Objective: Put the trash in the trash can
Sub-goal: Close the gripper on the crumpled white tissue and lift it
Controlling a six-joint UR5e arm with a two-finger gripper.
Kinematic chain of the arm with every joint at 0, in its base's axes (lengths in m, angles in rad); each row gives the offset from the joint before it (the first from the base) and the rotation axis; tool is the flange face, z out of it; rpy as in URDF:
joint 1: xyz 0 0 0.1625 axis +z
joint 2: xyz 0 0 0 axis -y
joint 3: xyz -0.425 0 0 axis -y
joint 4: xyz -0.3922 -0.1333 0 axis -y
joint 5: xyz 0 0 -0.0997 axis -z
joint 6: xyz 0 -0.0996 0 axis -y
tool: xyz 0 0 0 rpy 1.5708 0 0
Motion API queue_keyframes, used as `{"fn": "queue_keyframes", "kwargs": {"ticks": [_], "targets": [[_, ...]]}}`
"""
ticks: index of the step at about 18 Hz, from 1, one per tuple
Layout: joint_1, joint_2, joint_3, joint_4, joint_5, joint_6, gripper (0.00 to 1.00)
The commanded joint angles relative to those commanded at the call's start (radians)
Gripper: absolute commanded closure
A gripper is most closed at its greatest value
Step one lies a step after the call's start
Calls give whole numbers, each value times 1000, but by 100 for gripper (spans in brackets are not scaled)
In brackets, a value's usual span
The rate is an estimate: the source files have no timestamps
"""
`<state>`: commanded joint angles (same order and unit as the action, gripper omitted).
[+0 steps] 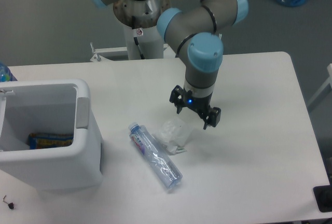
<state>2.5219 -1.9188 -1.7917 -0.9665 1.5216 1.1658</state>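
Lying mid-table: paper wad touching bottle — both outside the trash can at nine o'clock. Gripper hovers at wad's one o'clock, fingers spread, empty — likely lining up a grasp.

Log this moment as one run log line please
phase: approach | gripper: open, above crumpled wad, not touching | bottle: lying on table | trash can: left, holds a colourful wrapper

crumpled wad, crushed bottle, white bin
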Motion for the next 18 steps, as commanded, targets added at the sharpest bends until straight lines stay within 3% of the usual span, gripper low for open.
{"fn": "queue_keyframes", "kwargs": {"ticks": [3,5,7,11,12,18], "targets": [[-18,-25,14,20,31,-2,0],[-21,-35,9,20,40,-3,8],[-21,-35,11,20,41,-5,30],[-21,-31,9,18,42,-8,95],[-21,-29,11,15,42,-9,100],[-8,-19,34,12,29,-6,100]]}}
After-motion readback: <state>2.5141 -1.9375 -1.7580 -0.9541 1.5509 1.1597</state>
